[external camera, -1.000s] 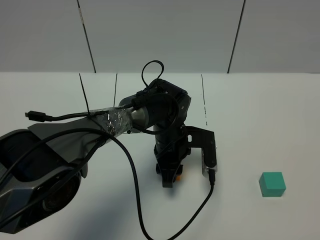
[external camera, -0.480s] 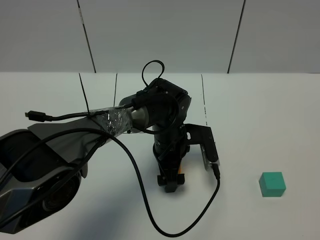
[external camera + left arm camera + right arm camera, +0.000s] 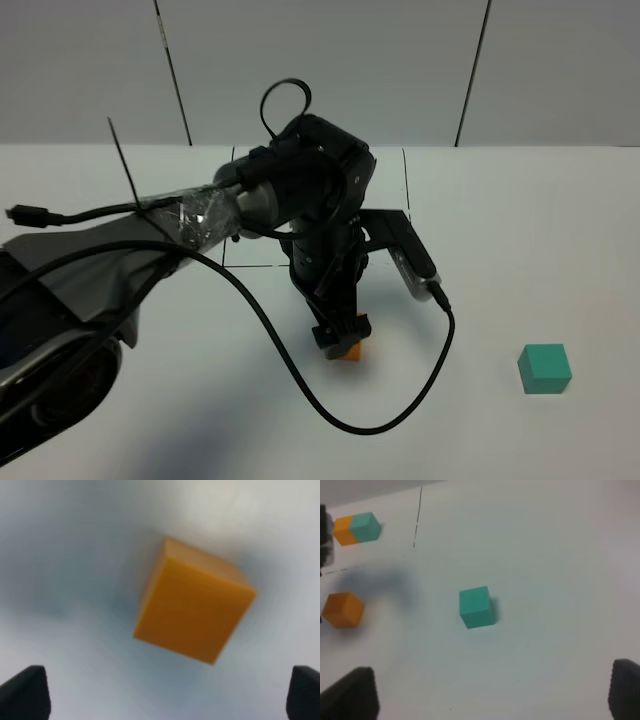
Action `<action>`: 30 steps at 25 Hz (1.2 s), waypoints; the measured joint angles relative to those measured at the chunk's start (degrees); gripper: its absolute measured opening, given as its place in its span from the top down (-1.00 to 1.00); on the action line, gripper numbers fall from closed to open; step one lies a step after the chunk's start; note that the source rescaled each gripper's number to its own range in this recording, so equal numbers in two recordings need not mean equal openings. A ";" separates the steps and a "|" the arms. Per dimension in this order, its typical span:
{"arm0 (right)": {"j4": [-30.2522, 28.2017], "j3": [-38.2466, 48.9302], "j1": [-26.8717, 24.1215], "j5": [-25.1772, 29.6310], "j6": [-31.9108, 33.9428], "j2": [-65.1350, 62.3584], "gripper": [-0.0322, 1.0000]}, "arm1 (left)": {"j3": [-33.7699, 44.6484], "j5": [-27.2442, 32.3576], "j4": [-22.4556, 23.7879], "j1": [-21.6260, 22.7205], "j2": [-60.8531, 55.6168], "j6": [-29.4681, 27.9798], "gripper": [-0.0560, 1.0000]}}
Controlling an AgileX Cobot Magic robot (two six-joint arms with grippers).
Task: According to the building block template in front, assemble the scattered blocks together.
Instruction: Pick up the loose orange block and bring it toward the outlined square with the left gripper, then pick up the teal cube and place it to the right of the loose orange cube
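Blocks lie apart on the white table (image 3: 520,250). In the exterior high view the orange cube (image 3: 350,353) sits just below the centre of the frame, and the teal cube (image 3: 545,368) sits well apart from it at the lower right.

The left gripper (image 3: 338,336) hangs directly over the orange cube and hides most of it, so only a sliver of orange shows under the black fingers. In the left wrist view the orange cube (image 3: 195,610) fills the middle of the frame and rests free on the table. The two dark fingertips (image 3: 25,692) stand wide apart in the lower corners. The jaws are released and touch nothing.

The right gripper (image 3: 487,695) is also spread wide, with one fingertip (image 3: 625,690) in each lower corner and nothing between them. Ahead of it the teal cube (image 3: 476,607) sits mid-frame, and the orange cube (image 3: 342,610) is at the left edge.

The building block template (image 3: 357,528) lies in the upper left corner of the right wrist view, with its orange half and teal half joined side by side. It is near a thin black line (image 3: 417,515) drawn on the table.

A black cable (image 3: 300,390) loops across the table below the left arm (image 3: 310,200).
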 joint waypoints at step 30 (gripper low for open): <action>0.00 0.00 0.00 0.00 0.07 0.00 -0.67 | 42.72 -11.15 0.00 38.63 -73.07 -22.49 -0.89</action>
